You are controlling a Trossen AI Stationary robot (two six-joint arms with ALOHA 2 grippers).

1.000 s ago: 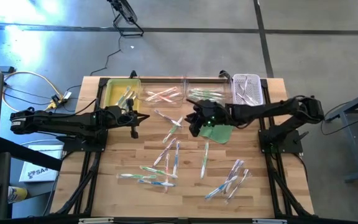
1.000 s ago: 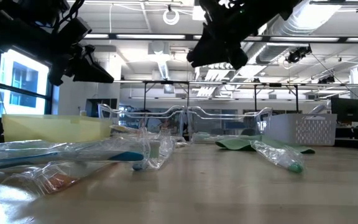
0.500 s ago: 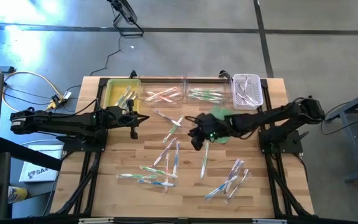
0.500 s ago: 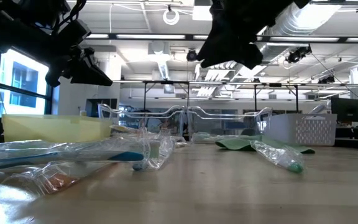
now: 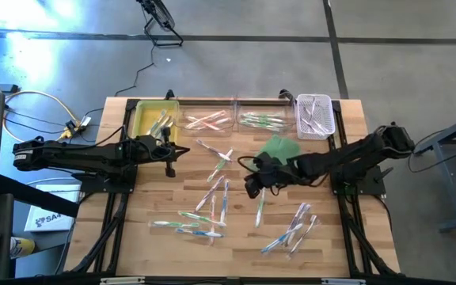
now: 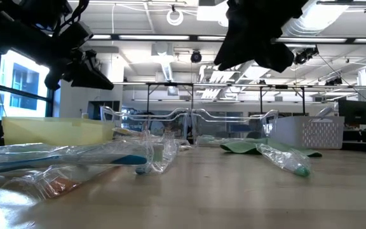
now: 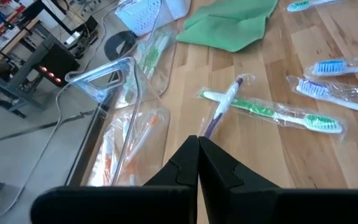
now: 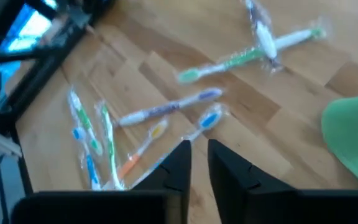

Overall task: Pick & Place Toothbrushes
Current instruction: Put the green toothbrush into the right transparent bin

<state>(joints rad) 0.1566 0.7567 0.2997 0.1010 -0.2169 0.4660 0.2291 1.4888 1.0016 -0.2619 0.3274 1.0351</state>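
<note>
Now | step: reach for a pick, nothing held yet | right gripper (image 5: pixel 251 188) fingers narrow, a small gap, hovering over the toothbrushes (image 5: pixel 219 192) just ahead of its tips | left gripper (image 5: pixel 170 165) shut, waiting | next: you lower and straddle one brush

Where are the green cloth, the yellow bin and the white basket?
green cloth (image 5: pixel 280 148), high view, middle of the fabric
yellow bin (image 5: pixel 139 119), high view, bare floor
white basket (image 5: pixel 332 115), high view, side rim

About two dozen wrapped toothbrushes (image 5: pixel 214 193), four bins (image 5: pixel 153 120), one green cloth (image 5: pixel 280 148)
</note>
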